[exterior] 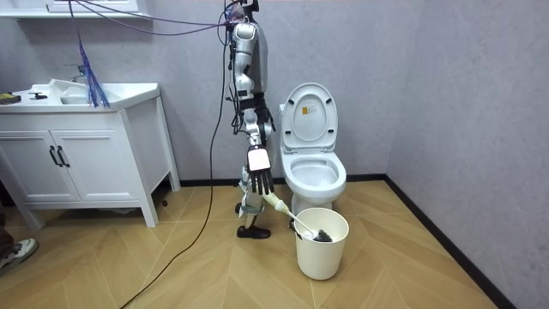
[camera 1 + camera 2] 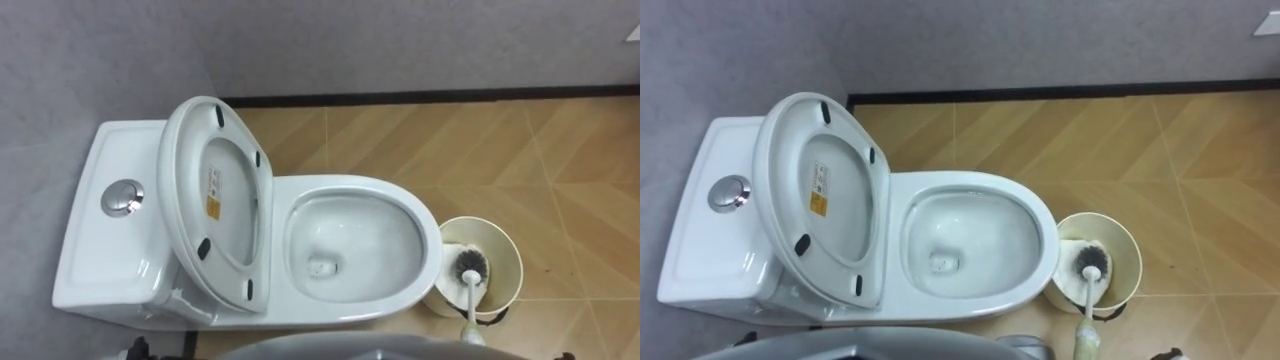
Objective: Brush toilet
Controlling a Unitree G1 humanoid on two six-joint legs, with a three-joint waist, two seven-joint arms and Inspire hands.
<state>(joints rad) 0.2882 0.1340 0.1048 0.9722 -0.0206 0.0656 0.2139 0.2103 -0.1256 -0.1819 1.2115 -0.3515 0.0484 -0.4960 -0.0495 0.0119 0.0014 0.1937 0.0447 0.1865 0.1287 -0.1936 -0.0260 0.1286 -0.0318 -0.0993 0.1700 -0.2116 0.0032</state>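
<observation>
Fingers of the right hand (image 1: 257, 180) hang straight down near the top of the brush (image 1: 298, 227). This shows from the room, where the robot stands upright just beside the toilet (image 1: 314, 176). The handle slants down into a pale bucket (image 1: 322, 249) on the floor. From the head, the dark bristles lie inside that bucket, just beside the bowl's front. The seat (image 2: 215, 195) stands raised against the tank (image 2: 110, 240).
</observation>
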